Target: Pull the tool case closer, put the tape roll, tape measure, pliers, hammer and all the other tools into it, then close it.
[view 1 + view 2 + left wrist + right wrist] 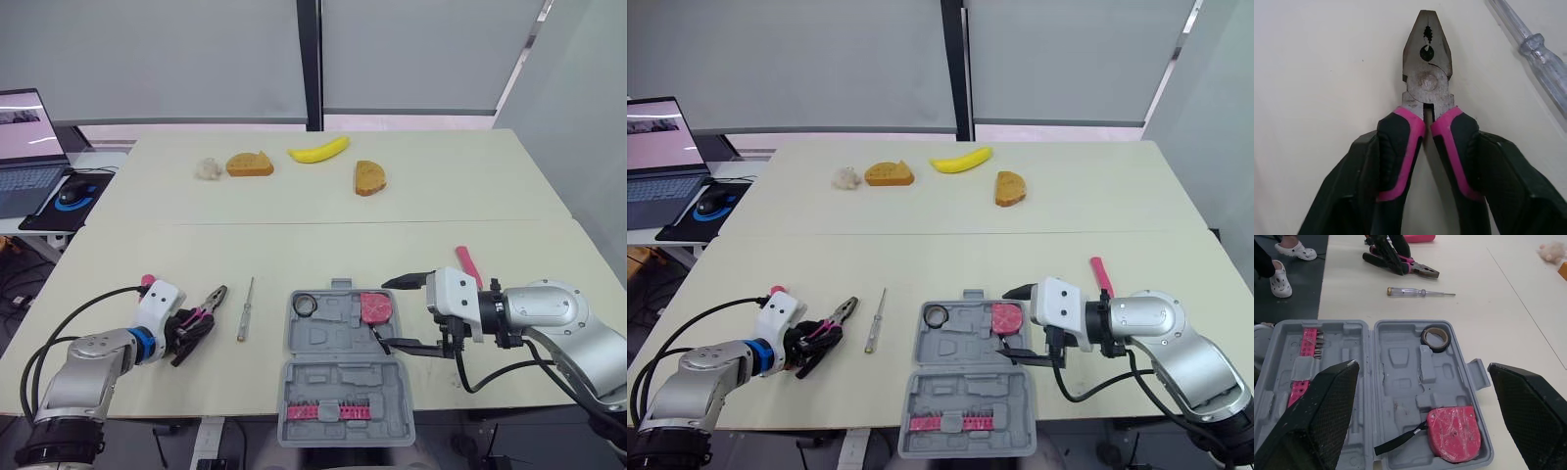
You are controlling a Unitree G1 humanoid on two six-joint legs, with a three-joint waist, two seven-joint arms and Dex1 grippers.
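I've got L tool (189, 328) clamped on pliers (1427, 73) at rubber grips, left of case (323, 340). Stiff, heavy-ish, shouldn't slip. R tool (382, 311) wide open, empty.

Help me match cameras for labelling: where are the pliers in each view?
Left eye: pliers in the left gripper, left of the case.
Right eye: pliers, same place.
Left wrist: pliers between that gripper's fingers.
Right wrist: pliers beyond the case.
Shared landmark: the screwdriver beside them.
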